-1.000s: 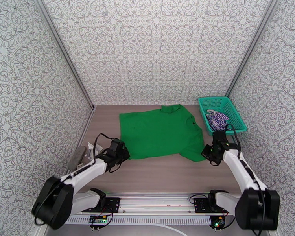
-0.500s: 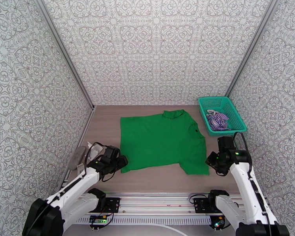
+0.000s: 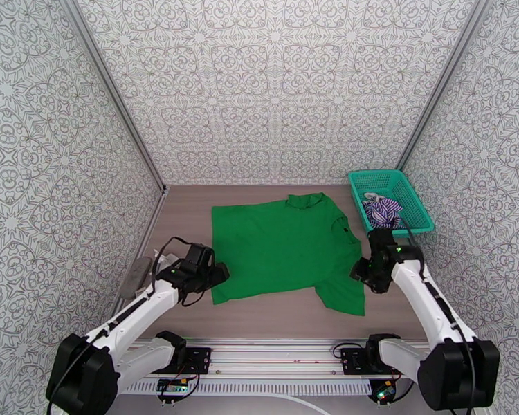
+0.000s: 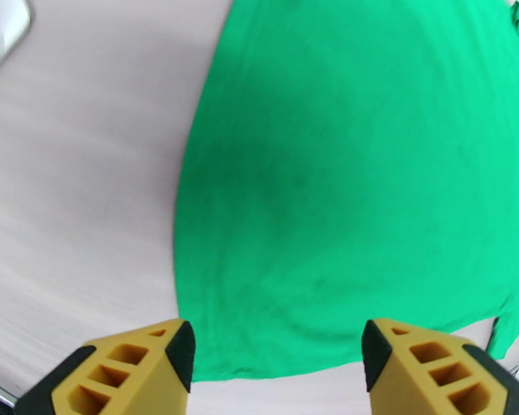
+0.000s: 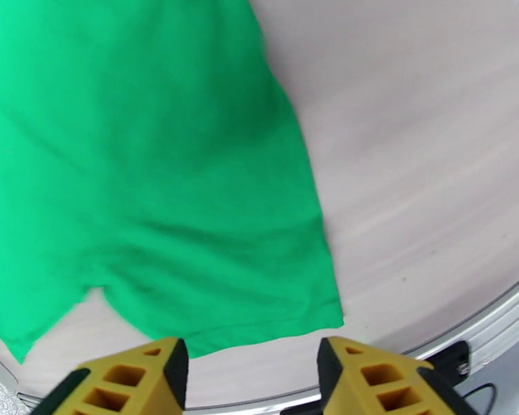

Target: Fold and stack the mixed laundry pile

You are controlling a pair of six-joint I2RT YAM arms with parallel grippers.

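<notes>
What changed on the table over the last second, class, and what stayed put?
The green shirt slid slightly toward the arms' bases. Both arms drew back with it, then eased forward; the left claw and right claw now hang open over its near edge, holding nothing. The teal basket and the striped shirt inside stayed put.

Two arms, left arm (image 3: 131, 316) and right arm (image 3: 425, 299): white tubular link shells, black joint housings, a small green indicator light near each wrist.
Cables (image 3: 164, 252): black, looped loosely beside the wrists.
Bases (image 3: 183, 354): black blocks bolted to a silver rail (image 3: 273, 360).
Left hand (image 4: 277, 368), right hand (image 5: 249, 375): two ochre-yellow fingers (image 4: 121, 371) each, moulded with open lattice cut-outs and tipped with black pads (image 4: 182, 351) on the inner faces.
</notes>
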